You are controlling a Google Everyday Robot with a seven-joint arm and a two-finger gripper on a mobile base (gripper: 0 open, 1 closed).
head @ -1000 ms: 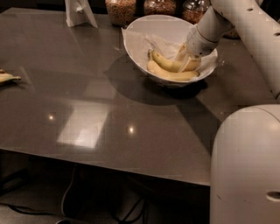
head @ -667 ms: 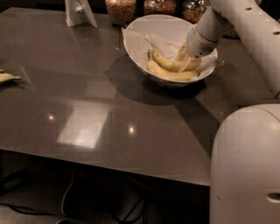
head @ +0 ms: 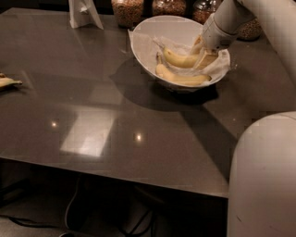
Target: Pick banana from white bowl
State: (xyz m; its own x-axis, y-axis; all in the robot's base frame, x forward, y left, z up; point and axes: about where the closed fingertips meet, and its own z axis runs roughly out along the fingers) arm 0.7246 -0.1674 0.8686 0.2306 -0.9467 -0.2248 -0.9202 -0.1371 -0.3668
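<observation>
The white bowl (head: 143, 44) stands at the back right of the dark table, tipped toward me, with crumpled white paper inside. Two bananas lie in it. The plump curved banana (head: 178, 59) is the upper one, with its free end pointing up left. A paler, longer banana (head: 181, 78) lies below it along the bowl's near side. My gripper (head: 202, 52) reaches down into the bowl from the upper right. Its fingers straddle the right end of the plump banana and are closed on it. That end is hidden by the fingers.
Several glass jars (head: 127, 9) of grain stand behind the bowl. A white stand (head: 83, 11) is at the back left. A small banana piece (head: 7, 82) lies at the table's left edge. My white body (head: 263, 180) fills the lower right.
The plump banana has come up a little off the paler one, with the gripper on its right end. The bowl and the other banana stay where they were.
</observation>
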